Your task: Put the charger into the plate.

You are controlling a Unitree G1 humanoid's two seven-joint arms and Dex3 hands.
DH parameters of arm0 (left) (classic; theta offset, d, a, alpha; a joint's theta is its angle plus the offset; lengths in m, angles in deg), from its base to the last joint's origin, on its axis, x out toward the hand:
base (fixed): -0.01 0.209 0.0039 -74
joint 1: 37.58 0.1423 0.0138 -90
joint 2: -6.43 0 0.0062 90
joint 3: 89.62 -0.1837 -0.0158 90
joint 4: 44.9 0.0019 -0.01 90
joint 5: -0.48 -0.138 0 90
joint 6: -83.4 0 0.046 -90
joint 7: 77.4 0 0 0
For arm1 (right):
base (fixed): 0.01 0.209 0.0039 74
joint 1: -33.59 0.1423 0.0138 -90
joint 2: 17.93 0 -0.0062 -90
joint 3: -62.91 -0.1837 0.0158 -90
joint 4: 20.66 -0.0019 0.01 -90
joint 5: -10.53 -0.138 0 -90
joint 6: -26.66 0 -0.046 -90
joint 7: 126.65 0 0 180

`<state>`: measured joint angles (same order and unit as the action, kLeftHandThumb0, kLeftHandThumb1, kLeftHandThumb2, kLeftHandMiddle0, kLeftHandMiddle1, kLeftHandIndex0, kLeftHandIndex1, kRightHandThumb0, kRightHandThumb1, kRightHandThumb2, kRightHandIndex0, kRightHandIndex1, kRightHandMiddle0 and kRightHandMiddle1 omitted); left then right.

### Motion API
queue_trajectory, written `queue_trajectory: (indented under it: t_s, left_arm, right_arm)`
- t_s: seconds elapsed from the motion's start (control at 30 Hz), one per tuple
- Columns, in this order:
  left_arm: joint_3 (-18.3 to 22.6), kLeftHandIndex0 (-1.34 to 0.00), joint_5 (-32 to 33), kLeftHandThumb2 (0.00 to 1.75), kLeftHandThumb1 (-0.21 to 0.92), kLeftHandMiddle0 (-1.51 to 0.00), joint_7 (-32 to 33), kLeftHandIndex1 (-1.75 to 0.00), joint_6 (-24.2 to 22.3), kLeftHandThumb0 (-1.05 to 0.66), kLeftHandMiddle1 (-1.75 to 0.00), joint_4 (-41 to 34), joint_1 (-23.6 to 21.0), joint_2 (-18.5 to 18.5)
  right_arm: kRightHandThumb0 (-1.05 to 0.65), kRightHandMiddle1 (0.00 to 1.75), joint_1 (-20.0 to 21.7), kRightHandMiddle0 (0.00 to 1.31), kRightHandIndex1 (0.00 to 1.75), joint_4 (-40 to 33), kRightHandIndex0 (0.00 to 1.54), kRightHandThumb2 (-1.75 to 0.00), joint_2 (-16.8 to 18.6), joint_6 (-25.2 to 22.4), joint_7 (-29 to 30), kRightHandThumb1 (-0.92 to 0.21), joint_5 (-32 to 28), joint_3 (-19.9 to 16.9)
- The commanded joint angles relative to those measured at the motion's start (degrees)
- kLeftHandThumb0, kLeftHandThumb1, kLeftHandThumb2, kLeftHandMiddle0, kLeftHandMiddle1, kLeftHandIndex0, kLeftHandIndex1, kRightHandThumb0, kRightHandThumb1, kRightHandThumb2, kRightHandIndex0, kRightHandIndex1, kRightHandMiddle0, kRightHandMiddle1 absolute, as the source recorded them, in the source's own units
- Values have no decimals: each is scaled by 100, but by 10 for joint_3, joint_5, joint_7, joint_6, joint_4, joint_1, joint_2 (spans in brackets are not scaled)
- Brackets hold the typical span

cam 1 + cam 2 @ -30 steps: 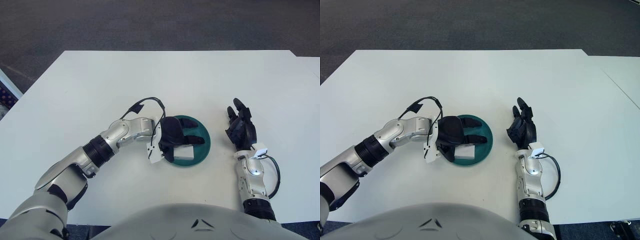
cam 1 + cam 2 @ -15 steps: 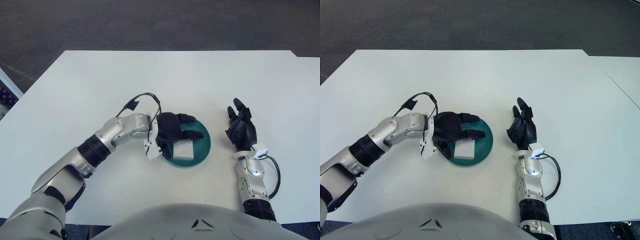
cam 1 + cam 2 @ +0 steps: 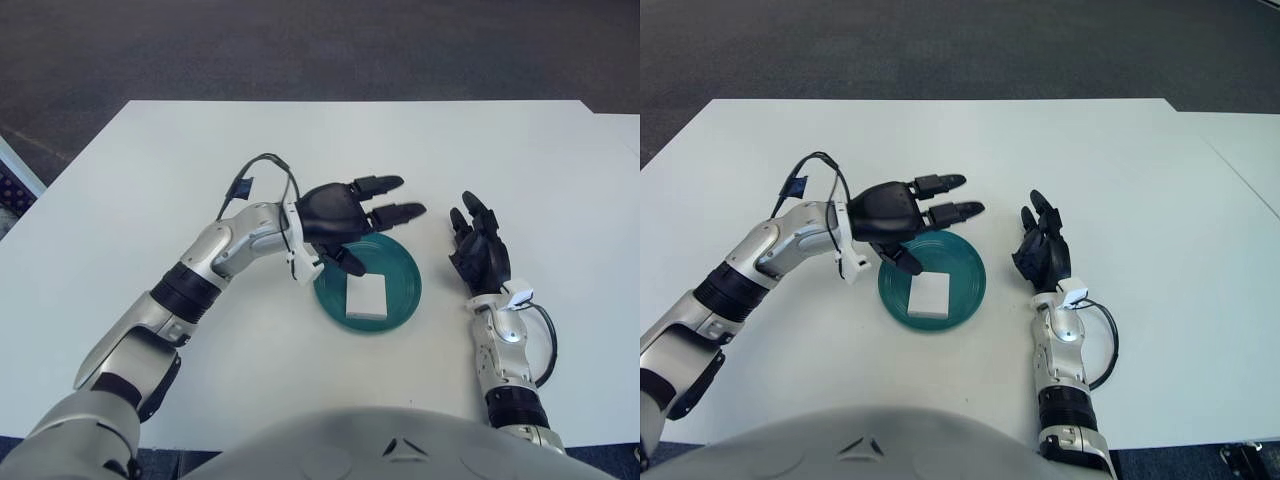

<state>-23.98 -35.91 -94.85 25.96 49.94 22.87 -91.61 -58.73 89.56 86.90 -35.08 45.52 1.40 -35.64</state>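
A white square charger (image 3: pixel 366 299) lies flat inside the teal plate (image 3: pixel 400 268) near the table's front middle; it also shows in the right eye view (image 3: pixel 930 295). My left hand (image 3: pixel 350 215) hovers above the plate's far left rim with its fingers spread, holding nothing and apart from the charger. My right hand (image 3: pixel 479 253) stands upright to the right of the plate, fingers open and empty.
The white table (image 3: pixel 330 160) stretches wide behind the plate. A black cable (image 3: pixel 262 165) loops over my left wrist. Dark carpet lies beyond the table's far edge.
My left hand has let go of the charger, lifted off the plate and moved up and back with fingers spread. The charger stays in the plate. The right hand barely moved.
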Motion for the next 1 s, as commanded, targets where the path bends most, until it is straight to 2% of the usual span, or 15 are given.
queue_trajectory:
  t_s: [0.0,0.17,0.3,0.37,0.43,0.5,0.57,0.67,0.77,0.83,0.97]
  left_arm:
    - [27,0,37,77,92,0,7,0,-30,-105,0,6,16,12]
    - [58,0,87,79,92,0,11,0,-45,-105,0,-8,38,17]
    - [86,0,148,80,92,0,-19,0,-74,-105,0,-59,69,7]
    - [102,0,188,80,92,0,-47,0,-123,-105,0,-108,90,4]
    - [109,0,217,81,92,0,-52,0,-178,-105,0,-114,96,27]
    - [127,0,267,84,92,0,-37,0,-199,-105,0,-64,85,65]
    - [150,0,312,88,92,0,-32,0,-193,-105,0,10,65,89]
    - [191,0,404,93,92,0,-28,0,-233,-105,0,68,66,148]
    - [227,0,485,95,92,0,-9,0,-290,-105,0,44,102,195]
    - [249,0,524,95,92,0,2,0,-320,-105,0,23,130,213]
    - [265,0,552,91,92,0,24,0,-355,-105,0,-7,156,234]
  right_arm:
    - [-92,39,-26,0,1,38,14,-102,11,-14,1,-92,-5,-1]
    - [-92,40,-29,0,1,31,14,-100,12,-20,-5,-92,-9,1]
    - [-93,38,-27,0,0,35,13,-99,15,-28,-8,-92,-15,0]
    - [-93,37,-25,0,0,45,12,-98,18,-29,-6,-92,-18,-3]
    - [-93,36,-25,0,0,46,12,-98,20,-29,-2,-92,-17,-4]
    - [-93,36,-28,0,1,41,13,-98,22,-25,4,-92,-10,-2]
    - [-93,37,-31,0,1,37,13,-99,22,-23,8,-92,-4,0]
    - [-92,38,-33,0,1,36,14,-100,21,-19,12,-92,5,4]
    - [-91,39,-37,0,1,29,15,-101,20,-18,14,-92,10,8]
    - [-91,40,-41,0,2,25,16,-102,21,-16,16,-92,13,10]
    - [-91,42,-44,0,2,22,18,-103,20,-10,14,-92,16,12]
